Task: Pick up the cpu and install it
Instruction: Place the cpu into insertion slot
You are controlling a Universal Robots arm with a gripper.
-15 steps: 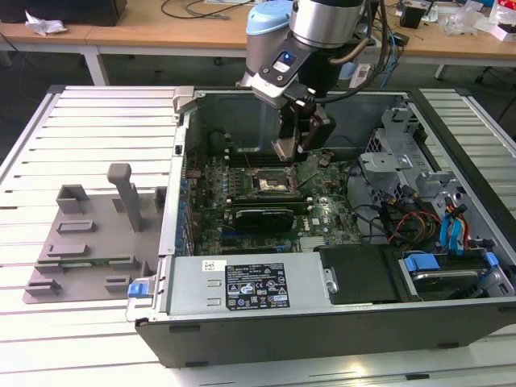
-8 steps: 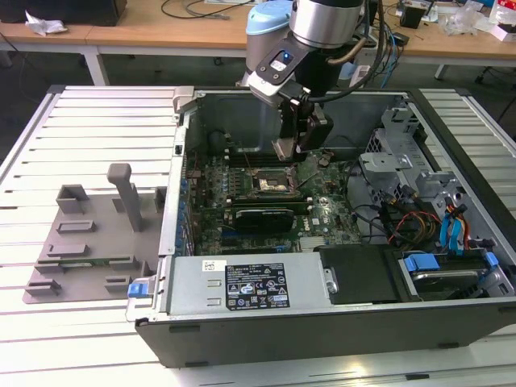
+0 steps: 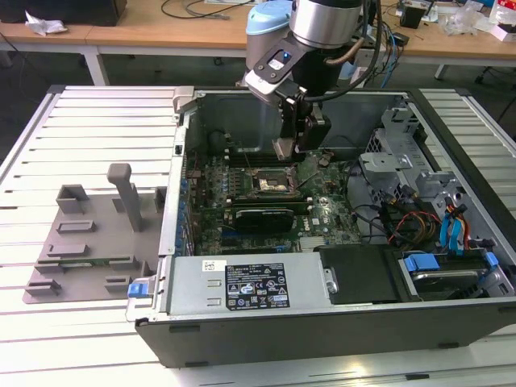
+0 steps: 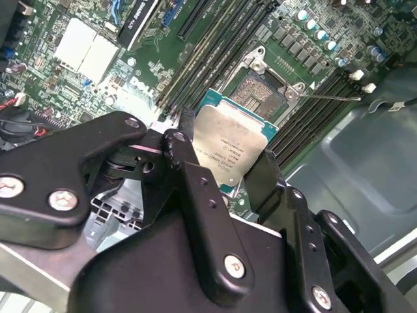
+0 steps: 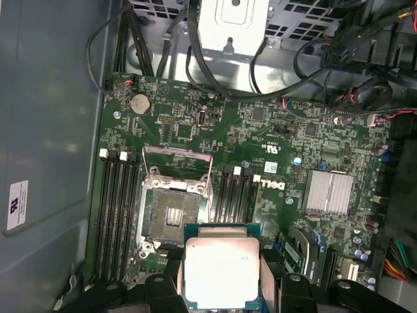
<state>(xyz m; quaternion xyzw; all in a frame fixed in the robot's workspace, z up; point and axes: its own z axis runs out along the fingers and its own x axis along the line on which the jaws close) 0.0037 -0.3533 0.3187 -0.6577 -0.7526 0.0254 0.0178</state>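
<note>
While the cpu (image 4: 234, 147) sits clamped between the two black fingers (image 4: 186, 163) of the hand (image 3: 294, 149), the work stands, by my reading, in the carry-and-align stage: the pickup is done and the seating is not. The hand is closed on the chip's opposite edges, open only as wide as the chip itself, with the pale metal top facing the wrist cameras. In the exterior view the hand hangs inside the open computer case (image 3: 242, 113), above the motherboard (image 5: 260, 130) and close to the socket (image 5: 172, 215), clear of both. The socket looks uncovered, its bracket (image 5: 176, 156) swung up and the contact field bare. In both wrist views the cpu appears near the socket rather than squarely over it. Seating it likely calls for centring the chip over the frame, matching its orientation, and keeping it level, since the contacts would not forgive a tilted or offset touch.
</note>
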